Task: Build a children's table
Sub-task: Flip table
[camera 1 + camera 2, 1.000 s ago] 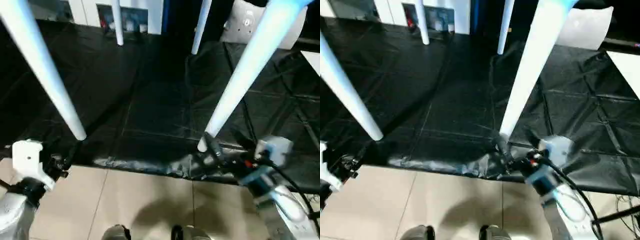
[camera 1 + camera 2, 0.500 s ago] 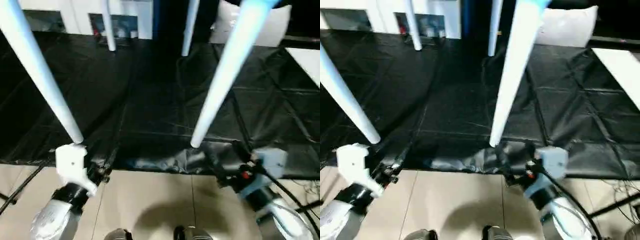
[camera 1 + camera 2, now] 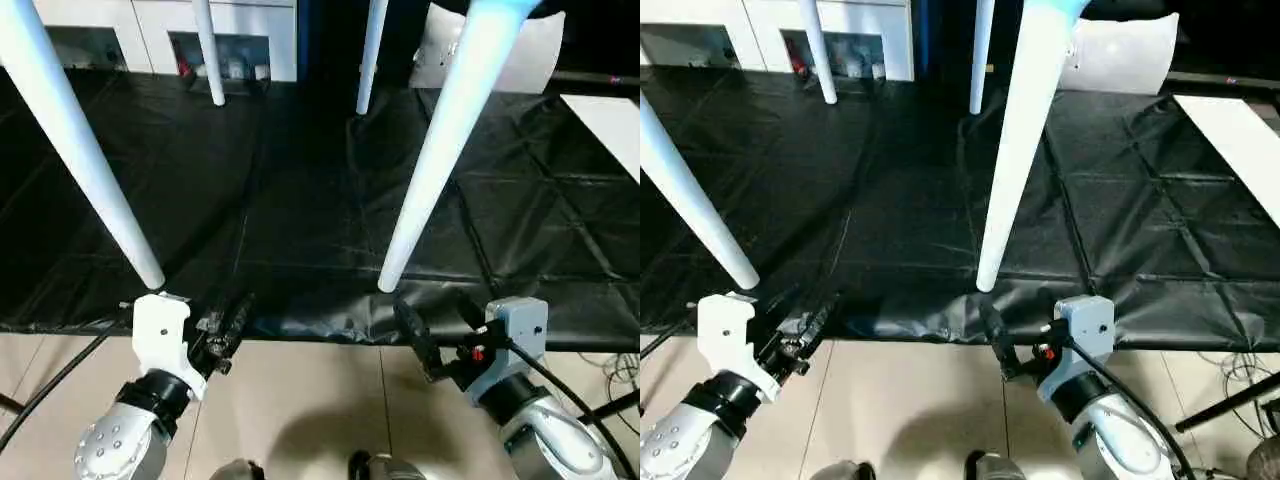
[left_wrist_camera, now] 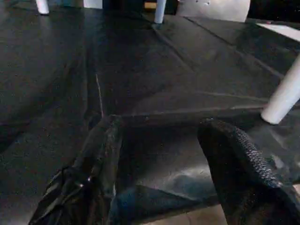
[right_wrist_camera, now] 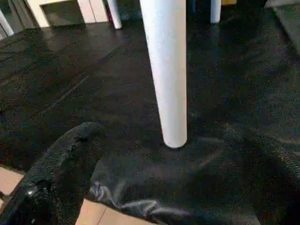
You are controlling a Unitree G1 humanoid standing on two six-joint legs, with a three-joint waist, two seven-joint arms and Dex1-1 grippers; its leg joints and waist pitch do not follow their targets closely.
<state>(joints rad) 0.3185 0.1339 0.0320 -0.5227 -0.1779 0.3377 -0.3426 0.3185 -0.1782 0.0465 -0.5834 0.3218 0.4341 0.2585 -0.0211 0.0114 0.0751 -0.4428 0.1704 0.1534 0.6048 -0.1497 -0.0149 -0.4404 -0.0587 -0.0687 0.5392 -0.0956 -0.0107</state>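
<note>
The children's table stands upright on a black mat (image 3: 300, 200), its four white legs rising out of the picture's top. The near left leg (image 3: 90, 160) and near right leg (image 3: 440, 150) are close to me; the far left leg (image 3: 208, 60) and far right leg (image 3: 370, 55) stand at the back. My left gripper (image 3: 225, 328) is open and empty, low over the mat's front edge, just right of the near left leg's foot. My right gripper (image 3: 440, 322) is wide open and empty, just in front of the near right leg's foot (image 5: 174, 136), not touching it.
A white shelved cabinet (image 3: 230, 20) stands at the back. A grey-white cushion-like panel (image 3: 490, 50) leans at the back right, and a white board (image 3: 610, 115) lies at the right. Beige tiled floor (image 3: 300, 400) lies before the mat. Cables (image 3: 50, 380) trail on the left.
The view has shifted. My left arm has swung in from the left edge to the near left leg's foot. My right gripper has drawn back a little from the near right leg's foot.
</note>
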